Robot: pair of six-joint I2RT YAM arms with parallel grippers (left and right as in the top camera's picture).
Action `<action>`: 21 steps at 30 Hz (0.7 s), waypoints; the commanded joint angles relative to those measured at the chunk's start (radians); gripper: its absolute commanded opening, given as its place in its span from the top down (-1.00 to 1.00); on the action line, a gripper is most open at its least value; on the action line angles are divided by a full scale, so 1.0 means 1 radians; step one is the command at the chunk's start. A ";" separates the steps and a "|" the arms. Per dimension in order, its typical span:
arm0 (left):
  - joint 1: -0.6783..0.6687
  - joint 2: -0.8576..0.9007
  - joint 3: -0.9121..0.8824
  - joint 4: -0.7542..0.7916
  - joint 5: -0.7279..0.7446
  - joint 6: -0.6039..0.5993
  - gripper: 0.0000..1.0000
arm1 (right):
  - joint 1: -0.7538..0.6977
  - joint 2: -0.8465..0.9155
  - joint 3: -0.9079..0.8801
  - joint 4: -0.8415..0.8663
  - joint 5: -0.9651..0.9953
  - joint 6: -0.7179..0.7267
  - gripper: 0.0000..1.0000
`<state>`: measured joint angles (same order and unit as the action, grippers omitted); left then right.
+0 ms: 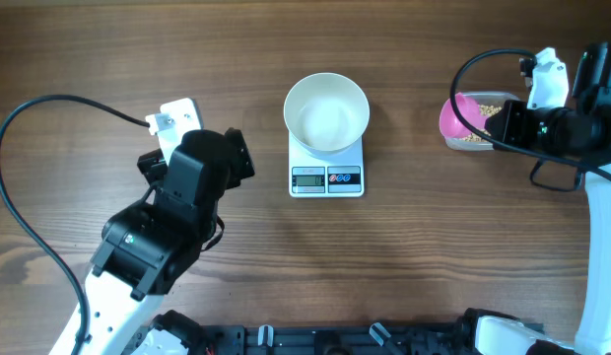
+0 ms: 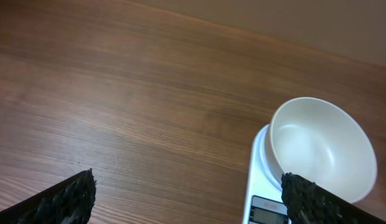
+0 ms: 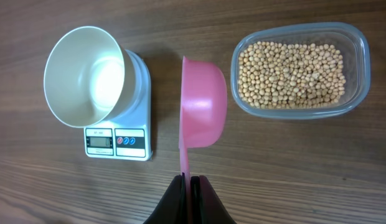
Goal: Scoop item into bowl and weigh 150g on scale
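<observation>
**Holding scoop short of the beans**

Beans [image 3: 291,68] all lie in the clear tub [image 3: 362,62] on my right; none in the bowl [image 3: 68,81]. Bowl sits on the scale [image 3: 118,142], so whatever I tip in gets weighed directly. Pink scoop [image 3: 205,99] hangs edge-on between scale and tub, probably empty. Right gripper [image 3: 192,183] is clamped on its handle. Left gripper [image 2: 190,196] is spread wide, holding nothing, parked left of the scale to leave the scooping side free.
</observation>
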<state>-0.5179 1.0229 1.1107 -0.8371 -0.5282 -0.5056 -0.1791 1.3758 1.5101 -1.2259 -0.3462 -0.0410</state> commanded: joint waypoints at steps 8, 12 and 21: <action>0.009 0.034 0.004 -0.002 -0.034 0.005 -1.00 | 0.004 0.008 0.019 0.043 0.007 -0.040 0.91; 0.009 0.036 0.004 -0.002 -0.034 0.005 -1.00 | 0.004 0.008 0.019 0.062 0.010 -0.077 0.91; 0.009 0.038 0.004 -0.002 -0.034 0.005 -1.00 | 0.001 0.008 0.019 0.142 0.018 -0.097 0.91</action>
<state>-0.5148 1.0569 1.1107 -0.8383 -0.5346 -0.5056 -0.1791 1.3758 1.5101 -1.1000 -0.3386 -0.1173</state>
